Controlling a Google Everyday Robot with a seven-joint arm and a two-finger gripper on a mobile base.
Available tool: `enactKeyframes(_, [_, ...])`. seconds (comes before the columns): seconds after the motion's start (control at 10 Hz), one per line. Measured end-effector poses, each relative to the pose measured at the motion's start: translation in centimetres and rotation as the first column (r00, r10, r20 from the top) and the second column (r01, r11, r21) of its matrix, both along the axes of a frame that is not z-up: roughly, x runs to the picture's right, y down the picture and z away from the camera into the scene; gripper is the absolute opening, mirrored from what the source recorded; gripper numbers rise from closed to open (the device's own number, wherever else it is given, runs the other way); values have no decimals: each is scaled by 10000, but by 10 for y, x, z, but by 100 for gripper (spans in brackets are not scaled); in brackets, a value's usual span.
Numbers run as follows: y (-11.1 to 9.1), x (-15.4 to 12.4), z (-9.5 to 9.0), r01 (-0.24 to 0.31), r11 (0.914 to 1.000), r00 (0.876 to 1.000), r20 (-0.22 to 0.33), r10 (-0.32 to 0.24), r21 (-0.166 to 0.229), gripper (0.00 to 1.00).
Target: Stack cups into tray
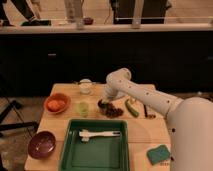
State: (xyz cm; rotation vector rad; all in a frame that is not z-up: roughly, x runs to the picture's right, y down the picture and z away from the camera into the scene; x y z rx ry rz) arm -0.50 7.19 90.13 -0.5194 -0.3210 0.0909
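The table point(142, 131) is pale wood with a smooth, matt top. The tray point(66, 150) looks like hard green plastic, faintly shiny along its rim. The arm point(150, 97) wears a smooth white shell with a soft sheen. Its gripper point(104, 103) is down near the table's middle, close to the green cup point(83, 107), which looks like translucent plastic. The maroon bowl point(41, 144) is glossy. The teal block point(158, 154) looks spongy and rough.

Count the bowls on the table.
2. The orange bowl sits at the left edge of the table; the maroon bowl at the front-left corner, left of the tray. The pincer is down at mid-table, behind the tray; the arm may hide small things.
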Motion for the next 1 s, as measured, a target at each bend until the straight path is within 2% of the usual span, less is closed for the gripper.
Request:
enactKeyframes(0.2, [-1, -2, -2, 51, 10000, 10000, 29, -51, 39, 1])
enactKeyframes(0.5, [-8, -3, -9, 225, 9996, 9997, 26, -226, 142, 0])
enactKeyframes(1.0, [-27, -23, -30, 910, 9954, 9952, 333, -920, 305, 0])
